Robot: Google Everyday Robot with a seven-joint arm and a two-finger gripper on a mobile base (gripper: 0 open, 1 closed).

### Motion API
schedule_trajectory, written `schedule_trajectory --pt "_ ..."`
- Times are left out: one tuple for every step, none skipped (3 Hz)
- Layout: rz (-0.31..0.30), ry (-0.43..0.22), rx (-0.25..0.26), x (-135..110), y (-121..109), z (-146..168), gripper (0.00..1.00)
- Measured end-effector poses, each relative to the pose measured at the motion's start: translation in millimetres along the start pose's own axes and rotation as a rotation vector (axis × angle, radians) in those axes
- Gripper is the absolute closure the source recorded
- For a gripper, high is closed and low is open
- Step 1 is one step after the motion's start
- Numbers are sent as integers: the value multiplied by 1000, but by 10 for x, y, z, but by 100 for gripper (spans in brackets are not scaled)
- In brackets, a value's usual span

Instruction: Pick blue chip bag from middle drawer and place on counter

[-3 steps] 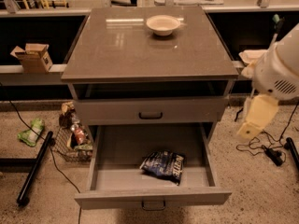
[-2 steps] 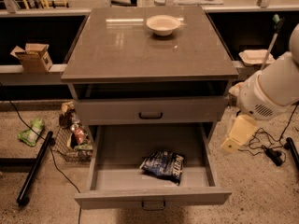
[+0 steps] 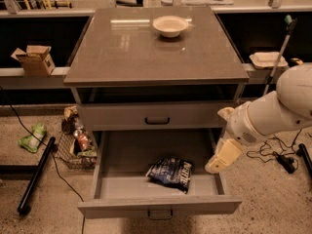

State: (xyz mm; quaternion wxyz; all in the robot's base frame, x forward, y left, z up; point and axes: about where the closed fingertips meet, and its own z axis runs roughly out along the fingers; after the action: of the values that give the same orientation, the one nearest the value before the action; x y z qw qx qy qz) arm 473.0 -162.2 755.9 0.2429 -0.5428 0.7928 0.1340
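The blue chip bag (image 3: 170,172) lies flat inside the open middle drawer (image 3: 158,206), toward its front and right of centre. The counter (image 3: 146,52) tops the grey cabinet and carries a white bowl (image 3: 170,26) at the back. My white arm comes in from the right. The cream gripper (image 3: 218,163) hangs over the drawer's right wall, a little right of and above the bag, and is not touching it.
A shut drawer front with a black handle (image 3: 157,121) sits above the open one. A wire basket (image 3: 73,150) of items, a green packet (image 3: 31,137) and a black pole (image 3: 34,177) lie on the floor at left. Cables (image 3: 280,155) lie at right.
My arm has swung left and down, bringing the gripper from beside the cabinet to the drawer's right wall. The bag and drawer have not moved.
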Motion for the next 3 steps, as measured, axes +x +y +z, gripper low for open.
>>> schedule_trajectory --pt "-2 -8 -3 -3 -5 32 0" --pt "16 3 -3 117 -14 208 0" --pt "28 50 3 491 -51 645 0"
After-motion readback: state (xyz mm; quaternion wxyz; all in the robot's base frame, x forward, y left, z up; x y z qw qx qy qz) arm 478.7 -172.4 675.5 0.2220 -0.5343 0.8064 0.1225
